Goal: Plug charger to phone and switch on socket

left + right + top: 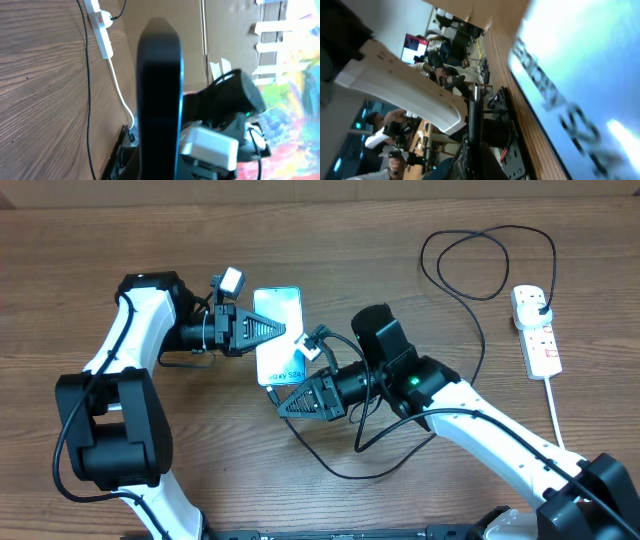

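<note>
The phone (pixel 278 308), screen lit light blue, is held face up above the table's middle. My left gripper (pixel 288 332) is shut on its left long edge. In the left wrist view the phone (pixel 160 85) shows edge-on as a dark slab between my fingers (pixel 160 167). My right gripper (pixel 284 402) is shut on the charger's black connector end (pixel 475 112), held close to the phone's near short edge. The phone's screen (pixel 580 75) fills the right side of the right wrist view. The charger cable (pixel 478 300) loops back to its plug in the socket (pixel 538 332), a white power strip at the right.
The socket (pixel 102 30) and its thick white cord (pixel 556 410) run along the right side. Slack black cable (pixel 380 465) curls under my right arm. The two grippers are close together over the table's middle.
</note>
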Controlling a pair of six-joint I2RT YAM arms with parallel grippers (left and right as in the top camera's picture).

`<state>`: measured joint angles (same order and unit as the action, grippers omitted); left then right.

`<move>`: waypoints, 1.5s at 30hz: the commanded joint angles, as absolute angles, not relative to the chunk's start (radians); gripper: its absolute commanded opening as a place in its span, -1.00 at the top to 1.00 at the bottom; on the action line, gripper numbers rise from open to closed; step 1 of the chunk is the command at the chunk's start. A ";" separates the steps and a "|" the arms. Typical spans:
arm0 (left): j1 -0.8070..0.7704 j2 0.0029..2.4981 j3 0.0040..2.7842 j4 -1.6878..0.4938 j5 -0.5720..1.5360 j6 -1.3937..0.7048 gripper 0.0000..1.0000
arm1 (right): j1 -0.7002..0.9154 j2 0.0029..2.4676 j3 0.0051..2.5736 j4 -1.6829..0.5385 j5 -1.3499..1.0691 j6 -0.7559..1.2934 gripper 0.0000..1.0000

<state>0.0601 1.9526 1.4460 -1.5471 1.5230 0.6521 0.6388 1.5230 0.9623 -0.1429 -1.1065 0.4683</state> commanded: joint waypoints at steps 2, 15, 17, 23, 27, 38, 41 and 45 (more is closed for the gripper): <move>0.081 1.926 1.446 -1.531 1.580 0.598 0.91 | 0.658 1.493 0.912 -0.123 -1.063 0.536 0.92; 0.094 1.926 1.446 -1.487 1.580 0.538 0.90 | 0.674 1.315 0.764 0.091 -0.927 0.661 0.92; 0.093 1.926 1.446 -1.487 1.580 0.538 0.91 | 0.671 1.255 0.705 0.178 -0.883 0.714 0.92; 0.093 1.926 1.446 -1.487 1.580 0.538 0.91 | 0.670 1.220 0.573 0.287 -0.749 0.828 0.93; 0.093 1.926 1.446 -1.487 1.580 0.513 0.91 | 0.670 1.275 0.573 0.449 -0.786 0.896 0.93; 0.092 1.926 1.446 -1.487 1.580 0.492 0.91 | 0.663 1.409 0.573 0.649 -0.843 0.993 0.93; 0.092 1.926 1.446 -1.487 1.580 0.491 0.91 | 0.662 1.418 0.573 0.662 -0.839 0.999 0.93; 0.092 1.926 1.446 -1.487 1.580 0.489 0.91 | 0.662 1.418 0.573 0.665 -0.839 1.000 0.93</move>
